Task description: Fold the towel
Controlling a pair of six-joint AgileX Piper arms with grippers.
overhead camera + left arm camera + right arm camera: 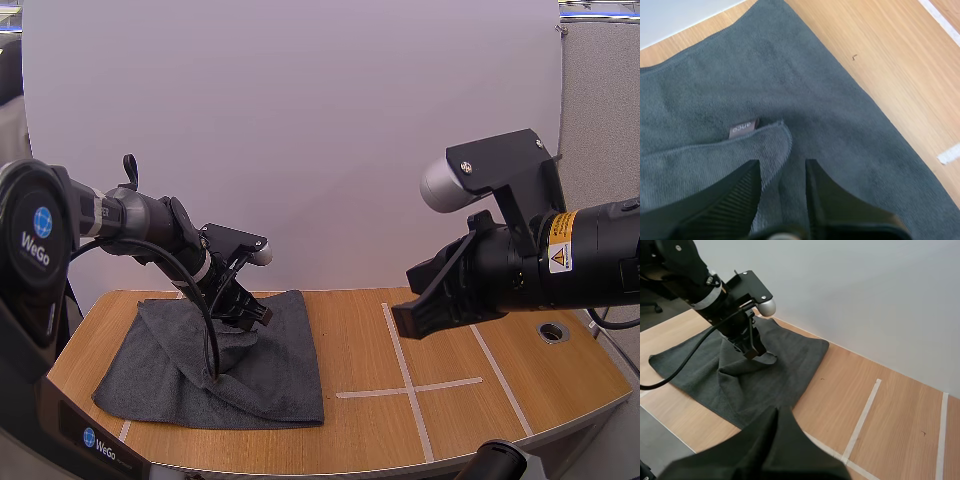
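A dark grey towel (275,385) lies on the left part of the wooden table (360,320), partly folded and rumpled in its middle. My left gripper (250,318) hangs low over that rumpled middle. In the left wrist view its fingers (747,192) stand apart, open. A folded-over towel corner (775,145) with a small grey label (743,128) lies at the gap between them. The right wrist view shows the towel (790,372) bunched up under the left gripper (754,352). My right gripper (410,315) hovers above the table's middle right, its fingers lying together as one dark wedge (775,415).
White tape lines (405,385) form a cross on the right half of the table. A round metal-ringed hole (552,331) sits near the right edge. A white wall stands close behind the table. Bare wood stretches right of the towel.
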